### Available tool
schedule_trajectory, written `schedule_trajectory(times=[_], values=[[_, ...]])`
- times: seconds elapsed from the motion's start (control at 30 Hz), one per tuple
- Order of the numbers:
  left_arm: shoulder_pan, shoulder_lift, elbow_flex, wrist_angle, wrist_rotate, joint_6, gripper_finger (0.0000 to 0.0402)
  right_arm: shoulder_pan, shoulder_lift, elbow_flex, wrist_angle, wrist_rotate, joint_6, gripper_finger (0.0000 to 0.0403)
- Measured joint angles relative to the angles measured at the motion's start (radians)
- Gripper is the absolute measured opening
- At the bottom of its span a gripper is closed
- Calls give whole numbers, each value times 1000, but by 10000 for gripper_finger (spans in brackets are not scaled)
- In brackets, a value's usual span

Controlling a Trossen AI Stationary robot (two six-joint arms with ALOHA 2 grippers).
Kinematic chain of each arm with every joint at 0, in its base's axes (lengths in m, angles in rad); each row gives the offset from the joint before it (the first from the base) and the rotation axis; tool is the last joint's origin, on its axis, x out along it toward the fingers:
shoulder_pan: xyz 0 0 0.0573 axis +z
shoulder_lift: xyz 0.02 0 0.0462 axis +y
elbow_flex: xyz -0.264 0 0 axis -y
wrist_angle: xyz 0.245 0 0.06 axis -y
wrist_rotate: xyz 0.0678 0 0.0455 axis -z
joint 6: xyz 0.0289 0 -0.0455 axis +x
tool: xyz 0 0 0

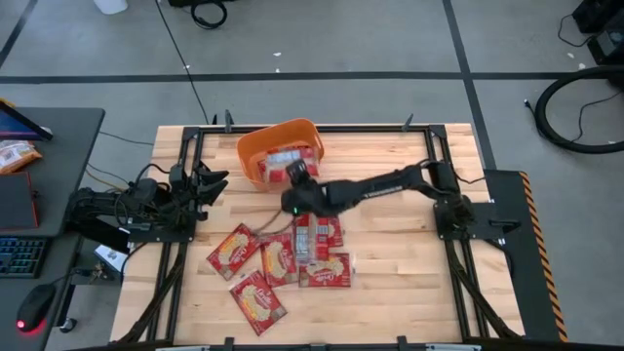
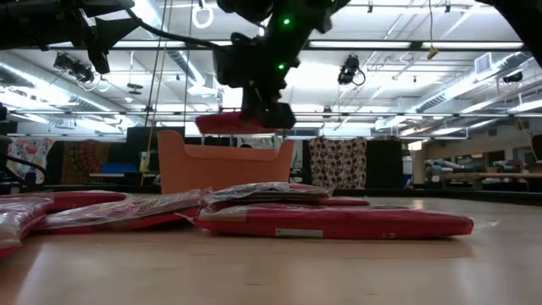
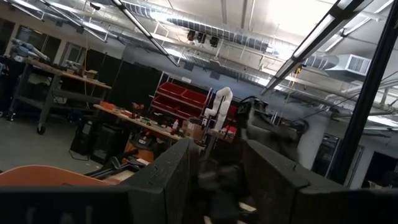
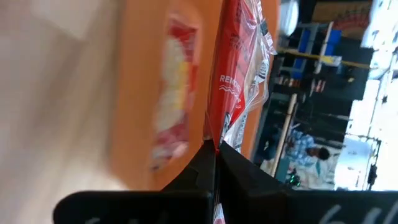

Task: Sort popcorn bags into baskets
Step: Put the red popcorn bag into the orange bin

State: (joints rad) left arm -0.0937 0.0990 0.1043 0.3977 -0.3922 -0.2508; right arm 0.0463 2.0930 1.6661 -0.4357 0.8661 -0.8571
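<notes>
Some popcorn bags (image 1: pixel 287 159) lay in the basket (image 1: pixel 252 148); the right gripper (image 1: pixel 295 172) clamped another there, six bags (image 1: pixel 283 263) remaining mid-desk.

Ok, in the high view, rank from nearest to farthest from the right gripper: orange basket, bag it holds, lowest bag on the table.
From the right gripper:
1. Held popcorn bag, clamped, at the basket's near edge.
2. Orange basket, just beyond.
3. Lowest bag, far down the table toward the front.
</notes>
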Motion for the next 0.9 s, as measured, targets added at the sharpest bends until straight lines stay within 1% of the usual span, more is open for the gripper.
schedule_trajectory(times=[0.1, 0.2, 0.33, 0.4, 0.5, 0.6, 0.73, 0.9], values=[[0, 0, 0, 0, 0, 0, 156, -47, 0, 0, 106, -68, -123, 10], [0, 0, 0, 0, 0, 0, 156, -95, 0, 0, 174, -172, -216, 13], [0, 0, 0, 0, 0, 1, 156, -168, 0, 0, 205, -355, -241, 24], [0, 0, 0, 0, 0, 0, 156, -203, 0, 0, 191, -397, -220, 37], [0, 0, 0, 0, 0, 1, 156, -239, 0, 0, 151, -411, -159, 65], [0, 0, 0, 0, 0, 1, 156, -242, -1, 0, 85, -391, -63, 96], [0, 0, 0, 0, 0, 4, 156, -185, -2, 0, -18, -363, 49, 128], [0, 0, 0, 0, 0, 12, 156, -84, -9, 0, -102, -363, 110, 140]])
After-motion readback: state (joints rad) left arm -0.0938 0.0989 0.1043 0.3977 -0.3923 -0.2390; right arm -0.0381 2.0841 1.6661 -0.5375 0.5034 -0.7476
